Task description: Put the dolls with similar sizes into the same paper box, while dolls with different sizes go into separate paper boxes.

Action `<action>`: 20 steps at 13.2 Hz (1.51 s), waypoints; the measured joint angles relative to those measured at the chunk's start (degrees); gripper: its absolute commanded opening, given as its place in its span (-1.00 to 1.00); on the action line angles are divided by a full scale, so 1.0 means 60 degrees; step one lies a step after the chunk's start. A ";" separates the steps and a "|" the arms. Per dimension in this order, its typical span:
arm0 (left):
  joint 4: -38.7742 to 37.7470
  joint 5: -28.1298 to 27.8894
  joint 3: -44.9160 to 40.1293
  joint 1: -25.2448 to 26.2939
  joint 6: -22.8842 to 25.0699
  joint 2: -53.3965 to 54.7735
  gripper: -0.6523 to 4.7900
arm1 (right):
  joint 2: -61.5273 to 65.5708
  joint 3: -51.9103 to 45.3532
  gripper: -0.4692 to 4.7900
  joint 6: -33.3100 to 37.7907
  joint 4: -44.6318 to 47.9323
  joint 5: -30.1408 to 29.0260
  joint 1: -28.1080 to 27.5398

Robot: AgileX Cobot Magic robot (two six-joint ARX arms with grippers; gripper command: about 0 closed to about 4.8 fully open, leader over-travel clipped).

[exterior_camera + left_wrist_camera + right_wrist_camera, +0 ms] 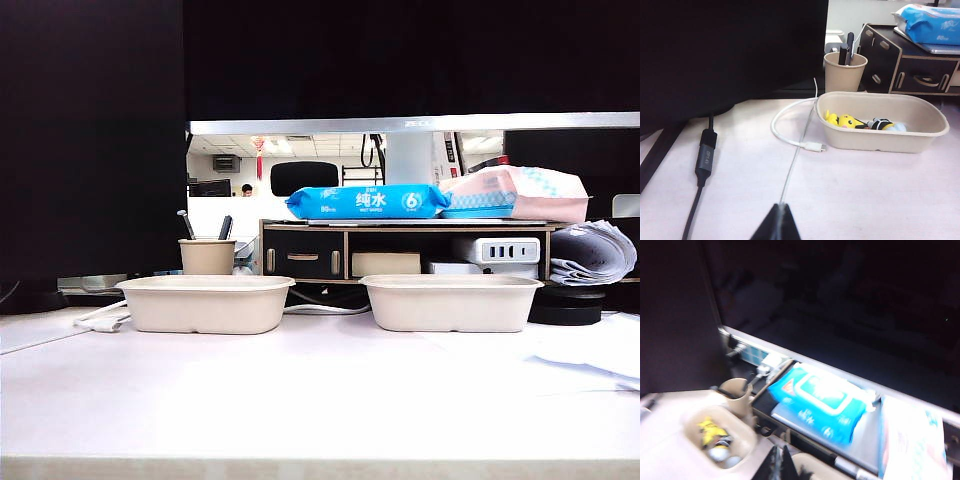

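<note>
Left gripper point(778, 222) shows only as a dark pointed tip at the frame edge of its own wrist view, fingers pressed together with no gap and nothing between them, low over the pale pink tabletop point(865, 195). Right gripper point(778, 465) looks the same in its blurred wrist view: a closed, empty dark tip, raised above the desk. Neither arm appears in the exterior view.

From the front, both beige moulded-pulp rectangular trays, left point(205, 305) and right point(451, 303), hide their contents behind their walls. The left wrist view looks into the left tray, whose long axis runs across the desk: a small yellow doll with black tips point(845, 120), a glossy black doll point(881, 123) and a pale blue-white doll point(899, 127) lie in a row along its floor, partly cut off by the near rim. Which way they face is unclear. The right tray's inside is barely visible.

A beige round paper cup holding pens point(845, 71) stands just behind the left tray; a white cable point(790, 127) loops beside it. A blue wet-wipes pack point(367, 201) lies on a dark wooden desk organiser point(400, 250).
</note>
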 measured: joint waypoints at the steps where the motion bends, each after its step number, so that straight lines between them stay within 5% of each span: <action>1: 0.0004 0.0000 0.0000 0.0000 0.0000 0.0000 -0.78 | -0.0627 -0.0310 -0.84 0.0233 0.0055 -0.0007 0.0000; 8: 0.0000 0.0000 0.0000 0.0000 0.0000 -0.0004 -0.78 | -0.3180 -0.0525 -0.84 0.0335 -0.0455 0.0047 -0.0004; 10: 0.0000 0.0000 0.0000 0.0000 0.0000 -0.0004 -0.78 | -0.3439 -0.0528 -0.84 -0.0623 -0.0510 0.0514 -0.0044; 13: 0.0004 0.0000 0.0000 0.0000 0.0000 -0.0004 -0.78 | -0.4677 -0.1173 -0.84 -0.1056 -0.1191 0.1942 -0.1960; 17: 0.0000 -0.0004 0.0000 0.0000 0.0000 -0.0004 -0.78 | -0.7246 -0.5901 -0.84 -0.1086 0.0160 0.3588 -0.3490; 18: 0.0004 0.0000 0.0000 0.0000 0.0000 -0.0004 -0.78 | -0.8531 -0.8233 -0.84 -0.1049 0.0237 0.3064 -0.3544; 20: 0.0004 0.0000 0.0000 0.0000 0.0000 -0.0004 -0.78 | -0.8641 -0.8965 -0.84 -0.0925 0.0000 0.2113 -0.3548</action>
